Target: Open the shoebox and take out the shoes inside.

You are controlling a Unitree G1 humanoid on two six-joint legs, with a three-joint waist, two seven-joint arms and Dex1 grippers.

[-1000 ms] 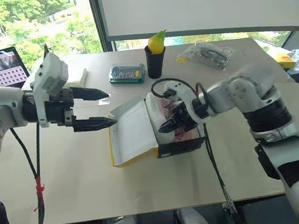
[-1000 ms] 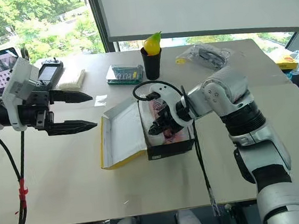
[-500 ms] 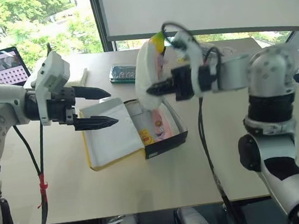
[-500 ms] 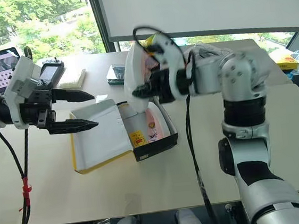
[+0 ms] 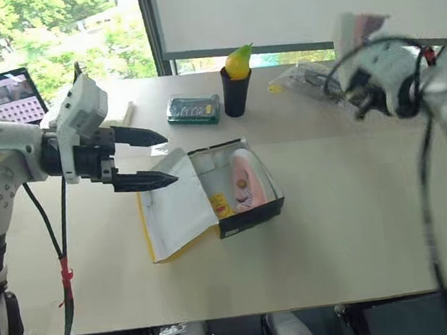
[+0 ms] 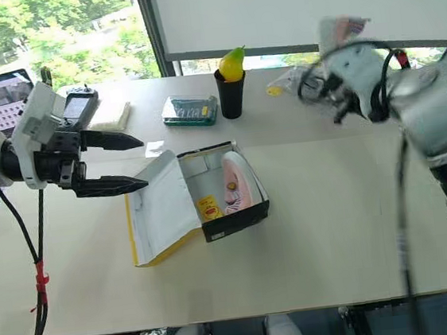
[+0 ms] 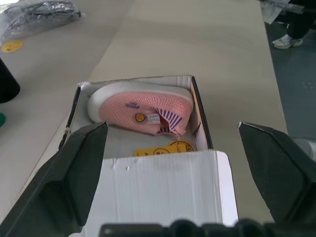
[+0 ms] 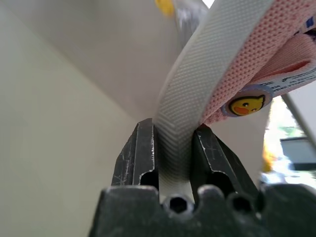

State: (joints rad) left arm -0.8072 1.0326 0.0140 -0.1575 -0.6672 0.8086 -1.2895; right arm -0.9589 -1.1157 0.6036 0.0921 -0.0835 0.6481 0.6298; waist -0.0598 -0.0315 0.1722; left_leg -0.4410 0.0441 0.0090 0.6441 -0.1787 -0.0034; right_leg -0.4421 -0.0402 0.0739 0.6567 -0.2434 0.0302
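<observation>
From the head cameras, the shoebox (image 5: 230, 189) sits open near the middle of the table (image 5: 350, 226), its lid (image 5: 173, 209) folded out flat toward the robot's left. One pink shoe (image 5: 246, 179) lies inside, against the wall on the right side of the box, with a small yellow card (image 5: 221, 208) beside it on the box floor. The left gripper (image 5: 155, 159) hangs above the table just left of the lid, its two black fingers spread wide apart and holding nothing. Over on the right, well away from the box and raised above the table, the right gripper (image 6: 337, 107) is a blur with the other shoe (image 6: 339, 31) sticking up from it. Behind the box stand a black cup (image 5: 234, 93) with a yellow pear-shaped thing (image 5: 237, 60) in it, a small green-edged case (image 5: 193, 110) and a clear plastic bag (image 5: 304, 80).

The left wrist camera looks between its wide-open fingers (image 7: 74, 182) straight into the box, with the shoe lying on its side along the far wall.

The right wrist camera shows the fingers (image 8: 140, 158) clenched tight on the pale sole edge of the second shoe, a little yellow duck badge (image 8: 245, 104) on its pink side.
</observation>
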